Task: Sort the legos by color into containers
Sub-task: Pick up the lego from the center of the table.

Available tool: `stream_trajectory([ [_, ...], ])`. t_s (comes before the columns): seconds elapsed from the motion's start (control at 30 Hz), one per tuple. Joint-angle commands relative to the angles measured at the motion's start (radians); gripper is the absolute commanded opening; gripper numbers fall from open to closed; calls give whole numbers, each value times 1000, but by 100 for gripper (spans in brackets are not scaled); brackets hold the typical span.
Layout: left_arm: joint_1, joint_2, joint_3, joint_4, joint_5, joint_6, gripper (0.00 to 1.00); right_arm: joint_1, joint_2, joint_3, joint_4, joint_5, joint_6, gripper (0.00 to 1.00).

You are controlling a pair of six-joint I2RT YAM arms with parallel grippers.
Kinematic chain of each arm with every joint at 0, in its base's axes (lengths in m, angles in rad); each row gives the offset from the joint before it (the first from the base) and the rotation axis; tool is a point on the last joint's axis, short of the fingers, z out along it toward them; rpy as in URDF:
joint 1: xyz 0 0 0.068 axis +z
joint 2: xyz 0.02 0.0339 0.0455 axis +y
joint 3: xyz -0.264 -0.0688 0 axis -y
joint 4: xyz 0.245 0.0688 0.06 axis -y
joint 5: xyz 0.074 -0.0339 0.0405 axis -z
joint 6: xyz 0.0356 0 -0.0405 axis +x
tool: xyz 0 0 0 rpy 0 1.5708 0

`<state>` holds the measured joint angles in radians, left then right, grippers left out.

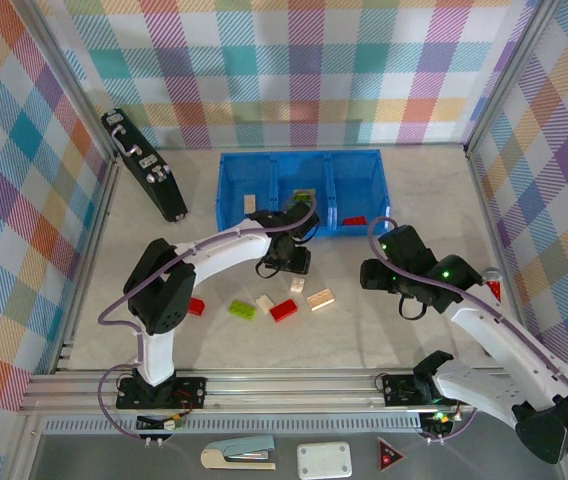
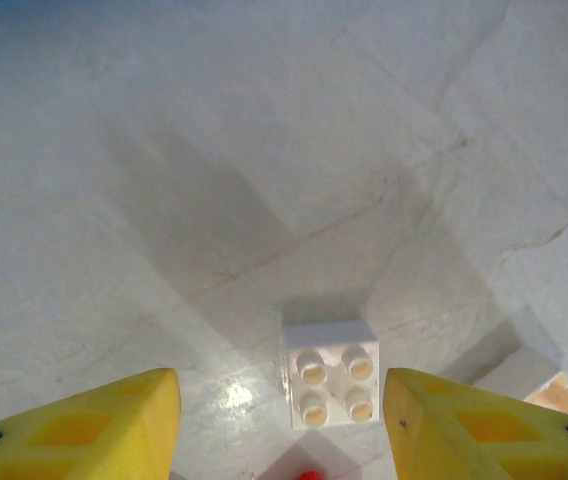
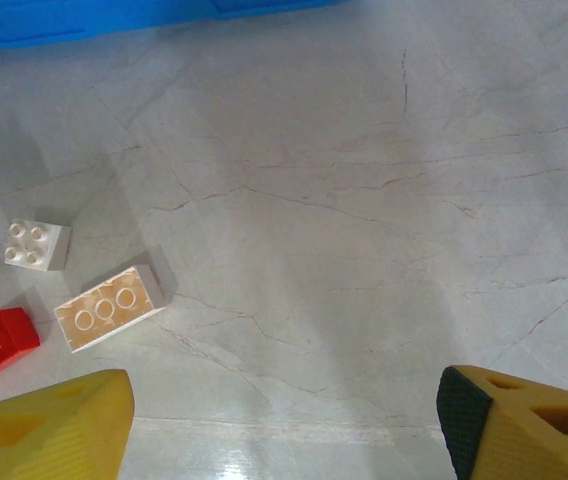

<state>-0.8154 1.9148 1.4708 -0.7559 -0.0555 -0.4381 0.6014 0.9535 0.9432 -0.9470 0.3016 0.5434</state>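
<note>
Cream brick (image 2: 330, 375) between spread, empty left tool (image 2: 276, 392); right tool (image 3: 279, 400) spread, empty, over tabletop (image 3: 364, 200).

Bright even light; soft shadows; mild glare.

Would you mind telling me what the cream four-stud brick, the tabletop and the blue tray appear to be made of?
The cream four-stud brick looks like moulded hard plastic, smooth and slightly glossy, with crisp studs. The tabletop looks like pale marble or a marble-print laminate: fine veins, a soft glare spot. The blue tray seems rigid plastic, uniformly coloured.
</note>
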Motion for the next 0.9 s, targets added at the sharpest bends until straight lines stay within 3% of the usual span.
stream_trajectory([
  [0.0,-32,18,-35,-5,24,-15,56,5,-26,-10,-25,-5,25,81],
  [0.33,-84,67,-75,19,36,-45,58,5,-34,-24,-26,-9,36,81],
  [0.87,-94,100,-76,29,26,-56,44,5,-36,-32,-26,-9,44,80],
])
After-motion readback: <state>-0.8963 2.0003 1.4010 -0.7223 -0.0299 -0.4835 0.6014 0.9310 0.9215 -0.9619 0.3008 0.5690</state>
